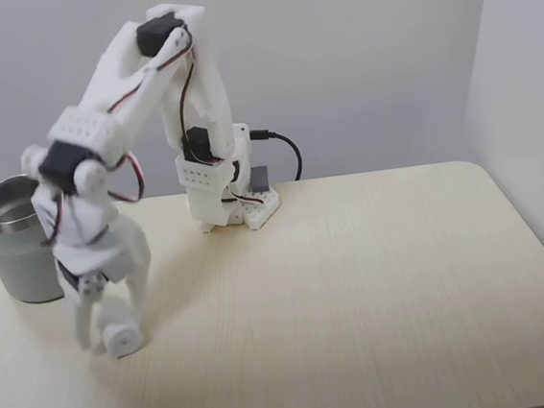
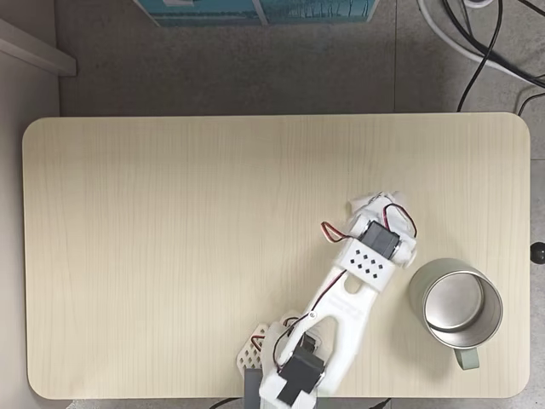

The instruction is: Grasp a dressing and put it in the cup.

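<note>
In a fixed view: one dressing (image 1: pixel 123 338) on the bench (image 1: pixel 358 292), between the open fingers of the gripper (image 1: pixel 111 337), one cup (image 1: pixel 17 238) standing just behind-left. From above: one cup (image 2: pixel 454 302) right of the arm, dressing hidden.

White arm folded over at the elbow, forearm slanting down toward the left of a fixed view, wrist pointed at the tabletop. Gripper (image 1: pixel 111 337) sat low at the table, fingers (image 1: pixel 82 323) spread around the dressing (image 1: pixel 123 336), contact unclear.
</note>
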